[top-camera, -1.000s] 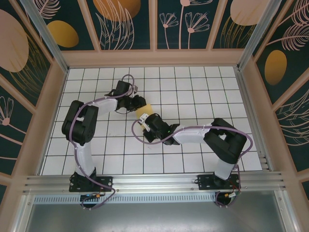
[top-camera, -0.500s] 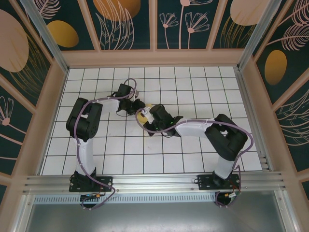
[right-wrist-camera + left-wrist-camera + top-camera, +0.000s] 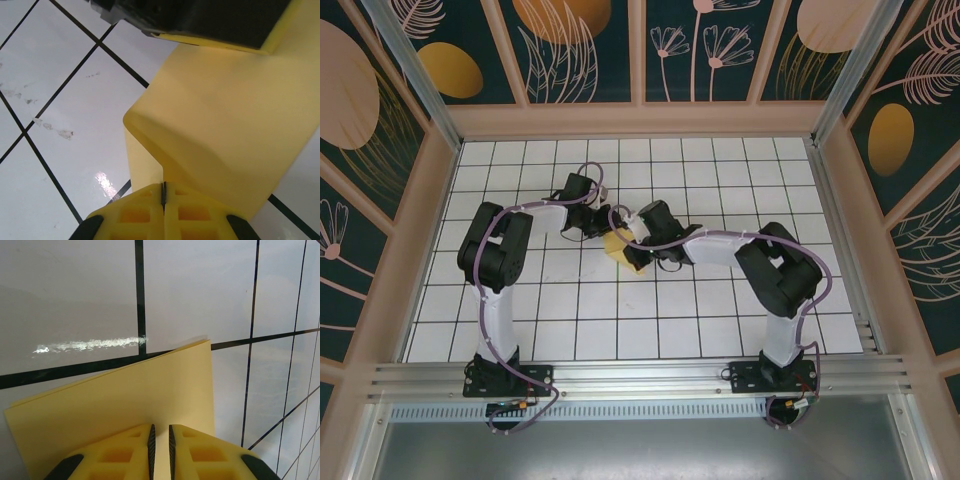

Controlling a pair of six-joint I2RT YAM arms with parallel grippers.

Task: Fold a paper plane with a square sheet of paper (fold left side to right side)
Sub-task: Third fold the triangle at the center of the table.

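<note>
The square sheet of paper (image 3: 624, 252) is yellow and lies mid-table between both grippers, partly under them. In the right wrist view the sheet (image 3: 225, 125) curls up off the tiles in a soft roll, and my right gripper (image 3: 163, 184) is shut on its edge. My left gripper (image 3: 160, 426) presses down on the flat part of the sheet (image 3: 125, 395), its jaws a narrow gap apart with nothing between them. From above, the left gripper (image 3: 608, 222) and the right gripper (image 3: 632, 240) almost meet. One of the left gripper's fingers (image 3: 215, 20) shows at the sheet's far end.
The white grid-tile table (image 3: 720, 320) is boxed in by a wooden frame (image 3: 640, 120) at the back and sides. An aluminium rail (image 3: 640, 375) carrying both arm bases runs along the near edge.
My right arm has swung toward the far side with the paper's edge in its jaws, curling the sheet over. The left gripper moved down and its jaws have narrowed.
</note>
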